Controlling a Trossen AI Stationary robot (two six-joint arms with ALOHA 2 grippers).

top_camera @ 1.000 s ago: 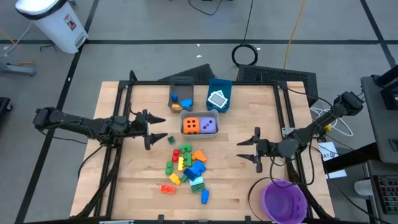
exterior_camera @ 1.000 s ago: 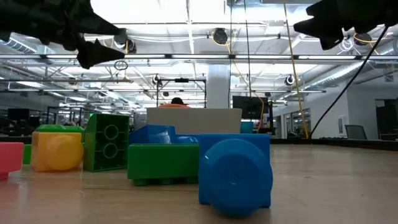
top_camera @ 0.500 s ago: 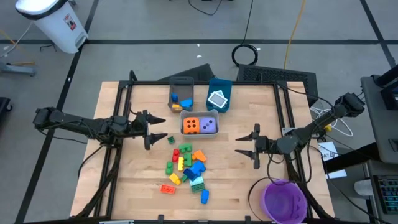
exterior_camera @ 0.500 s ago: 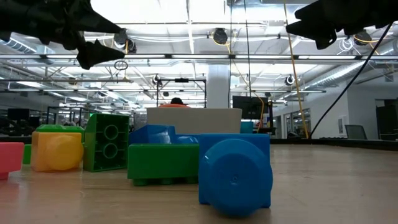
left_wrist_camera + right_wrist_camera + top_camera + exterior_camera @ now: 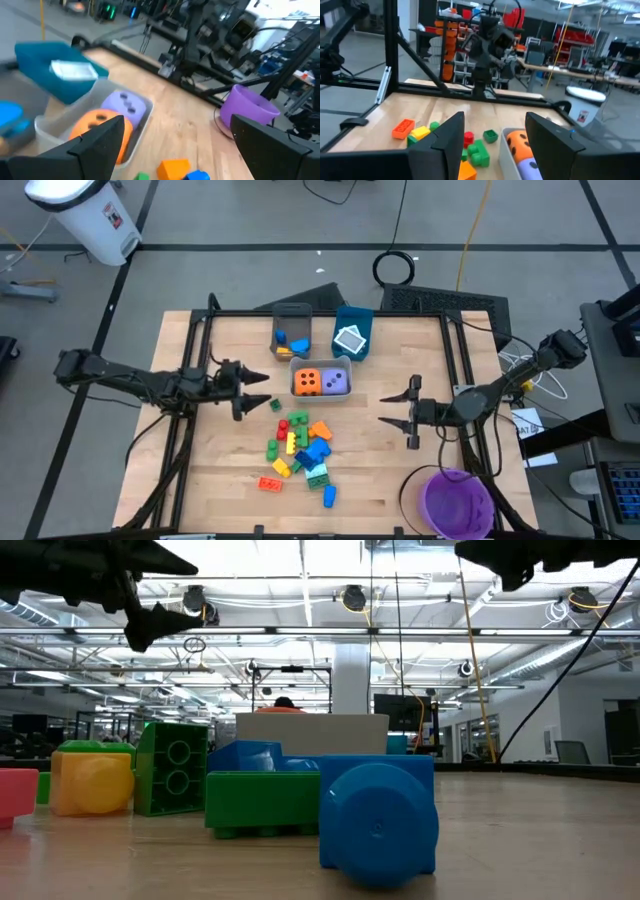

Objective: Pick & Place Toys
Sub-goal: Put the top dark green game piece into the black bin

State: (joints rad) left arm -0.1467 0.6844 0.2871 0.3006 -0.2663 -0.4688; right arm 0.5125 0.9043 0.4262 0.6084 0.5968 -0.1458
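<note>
A pile of small red, yellow, green, blue and orange bricks (image 5: 298,448) lies on the wooden table, near its middle. An orange die (image 5: 308,382) and a purple die (image 5: 337,381) sit in a clear bin (image 5: 320,366). My left gripper (image 5: 250,395) hovers open to the left of the pile, pointing level toward the table's right. My right gripper (image 5: 385,410) hovers open to the right of the pile, pointing toward the table's left. Neither has anything between its fingers. In the low view, blue (image 5: 378,815), green (image 5: 172,768) and yellow (image 5: 92,782) bricks rest on the tabletop.
A grey bin (image 5: 291,315) holding blue and yellow bricks and a blue bin (image 5: 352,317) holding a white-teal tile stand behind the dice bin. A purple bowl (image 5: 457,502) sits at the near right corner. A black frame (image 5: 190,360) borders the table.
My right gripper has tipped its fingers upward and rolled a little, rising toward the top of the low view. My left gripper has rolled a little about its own pointing line without shifting place. Both stay open, and the toys have not moved.
</note>
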